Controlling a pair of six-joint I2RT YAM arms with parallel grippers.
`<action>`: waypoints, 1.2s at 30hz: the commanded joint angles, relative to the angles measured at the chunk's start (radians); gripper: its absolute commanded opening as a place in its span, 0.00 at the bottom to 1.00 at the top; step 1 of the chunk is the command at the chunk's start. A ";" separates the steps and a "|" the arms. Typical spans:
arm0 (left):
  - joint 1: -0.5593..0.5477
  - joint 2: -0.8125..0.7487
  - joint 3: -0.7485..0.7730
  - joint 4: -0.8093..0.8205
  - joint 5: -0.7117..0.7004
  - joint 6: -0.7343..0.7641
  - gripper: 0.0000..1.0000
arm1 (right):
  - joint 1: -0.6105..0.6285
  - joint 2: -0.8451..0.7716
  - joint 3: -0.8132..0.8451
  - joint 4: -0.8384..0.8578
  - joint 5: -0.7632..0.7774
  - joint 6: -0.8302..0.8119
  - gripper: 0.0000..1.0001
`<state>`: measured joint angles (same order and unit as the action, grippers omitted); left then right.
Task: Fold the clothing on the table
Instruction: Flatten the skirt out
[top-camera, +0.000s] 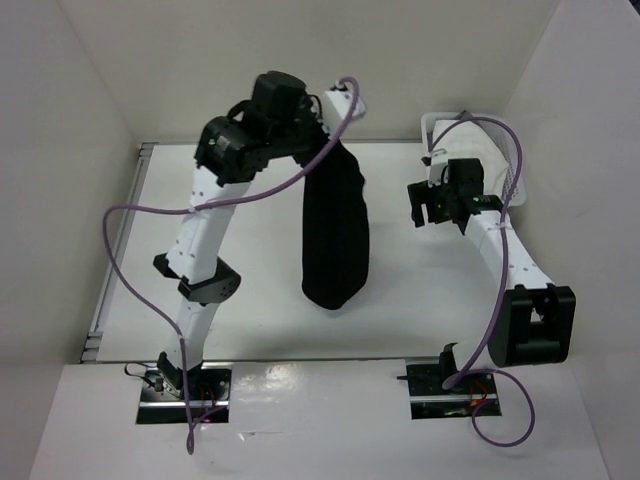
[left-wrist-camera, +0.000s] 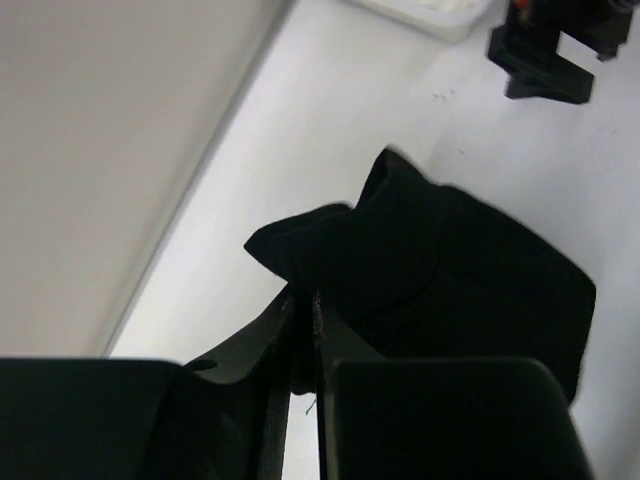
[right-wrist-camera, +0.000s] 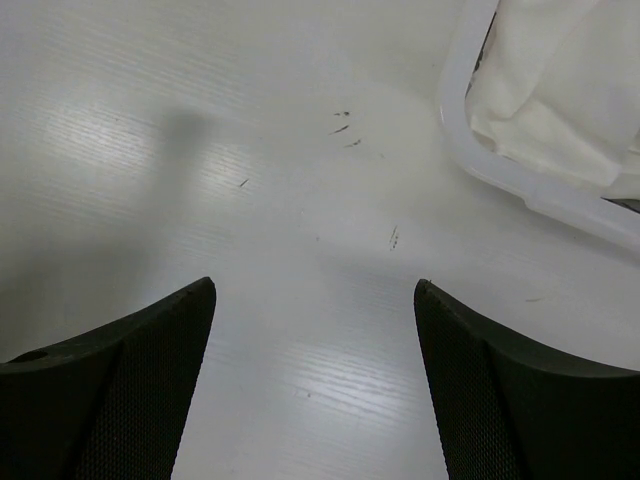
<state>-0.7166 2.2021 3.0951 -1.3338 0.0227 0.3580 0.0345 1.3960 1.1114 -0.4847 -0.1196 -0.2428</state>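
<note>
Item: clothing (top-camera: 335, 235), black, draped long from my left claw (left-wrist-camera: 303, 300), which is clenched on its upper edge; the lower end lies toward mid-table. White table (top-camera: 420, 300): bare room on both sides of the garment. My right claw (right-wrist-camera: 312, 290): spread wide, empty, beside the basket (right-wrist-camera: 470, 165) holding white cloth (right-wrist-camera: 560, 90). White walls stand left and behind.
</note>
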 joint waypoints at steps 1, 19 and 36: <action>0.058 -0.114 -0.013 0.033 -0.050 -0.039 0.17 | -0.007 -0.020 -0.005 0.034 -0.031 0.013 0.84; -0.049 -0.045 -0.136 0.033 -0.207 0.099 0.17 | -0.042 0.172 0.156 -0.025 -0.454 -0.029 0.84; -0.127 -0.219 -0.554 0.033 -0.159 0.099 0.17 | -0.157 0.162 0.074 0.022 -0.653 -0.067 0.84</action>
<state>-0.8467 2.0163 2.6167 -1.3163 -0.1745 0.4686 -0.1249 1.5604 1.1873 -0.4908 -0.6868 -0.2863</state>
